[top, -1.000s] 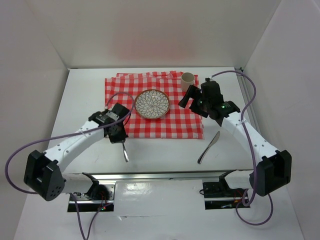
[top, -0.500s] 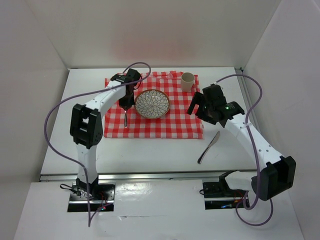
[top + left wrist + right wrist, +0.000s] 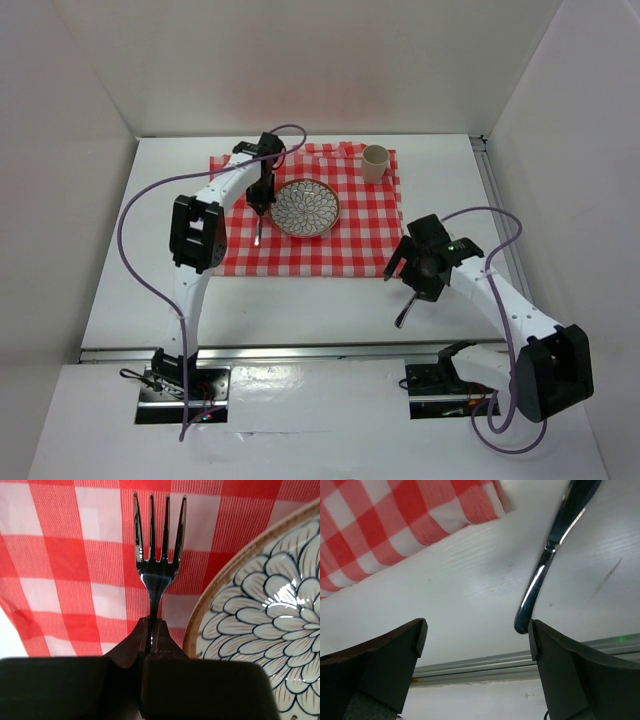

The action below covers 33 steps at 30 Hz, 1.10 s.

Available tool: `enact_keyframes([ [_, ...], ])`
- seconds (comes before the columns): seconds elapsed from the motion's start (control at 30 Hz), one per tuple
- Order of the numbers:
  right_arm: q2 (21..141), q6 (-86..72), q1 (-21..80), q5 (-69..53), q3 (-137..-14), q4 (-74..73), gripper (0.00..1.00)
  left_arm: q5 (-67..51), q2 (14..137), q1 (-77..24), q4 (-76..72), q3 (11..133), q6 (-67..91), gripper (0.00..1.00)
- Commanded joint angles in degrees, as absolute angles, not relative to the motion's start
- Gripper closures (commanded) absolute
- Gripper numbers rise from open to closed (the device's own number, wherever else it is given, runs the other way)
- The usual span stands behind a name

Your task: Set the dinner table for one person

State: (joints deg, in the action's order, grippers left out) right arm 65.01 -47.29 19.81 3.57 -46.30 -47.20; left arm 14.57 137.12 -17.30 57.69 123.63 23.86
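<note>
1. Fork [image 3: 157,555] pinched in left gripper [image 3: 150,630], over checked cloth [image 3: 75,555] on dinner table [image 3: 140,290], just beside plate [image 3: 260,630].
2. Lower flat, parallel to plate rim; release only at contact.
3. Right gripper [image 3: 477,625] spread beside knife [image 3: 545,575].

Plate [image 3: 260,620] crowds the fork's [image 3: 156,580] right side; bare cloth [image 3: 60,570] open to its left. Knife [image 3: 536,580] on table [image 3: 460,605] sits just inside right gripper's [image 3: 477,627] spread fingers.
</note>
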Motion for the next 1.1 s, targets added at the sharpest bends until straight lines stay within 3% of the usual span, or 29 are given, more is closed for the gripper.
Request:
enact_keyframes([
  [0.0, 64.6, -52.5, 19.0, 2.5, -43.3, -46.6, 0.07, 11.9, 139.2, -15.7, 58.2, 128.0, 22.5, 1.00],
  [0.1, 65.1, -55.5, 18.4, 2.5, -40.6, -46.6, 0.16, 11.3, 141.1, -15.7, 58.2, 128.5, 23.0, 1.00],
  [0.2, 63.9, -57.4, 17.8, 3.0, -38.8, -46.6, 0.18, 11.3, 141.2, -15.2, 58.2, 127.8, 24.3, 0.98],
  [0.23, 63.9, -58.1, 17.8, 3.5, -38.1, -46.1, 0.18, 11.3, 141.2, -15.2, 58.2, 127.1, 24.8, 0.86],
  [0.37, 63.4, -58.1, 17.3, 3.5, -37.4, -46.1, 0.20, 10.7, 139.8, -15.2, 58.2, 126.0, 24.8, 0.57],
  [0.77, 68.9, -53.2, 15.7, 3.5, -36.4, -39.5, 0.23, 9.6, 127.5, -14.2, 59.4, 127.0, 25.3, 0.54],
  [0.9, 72.1, -52.6, 15.6, 5.0, -36.4, -39.5, 0.24, 6.3, 118.1, -14.2, 56.6, 118.5, 26.6, 0.54],
  [1.07, 73.2, -52.6, 15.1, 5.5, -35.9, -37.6, 0.33, 6.3, 107.6, -14.2, 55.2, 112.5, 26.0, 0.53],
])
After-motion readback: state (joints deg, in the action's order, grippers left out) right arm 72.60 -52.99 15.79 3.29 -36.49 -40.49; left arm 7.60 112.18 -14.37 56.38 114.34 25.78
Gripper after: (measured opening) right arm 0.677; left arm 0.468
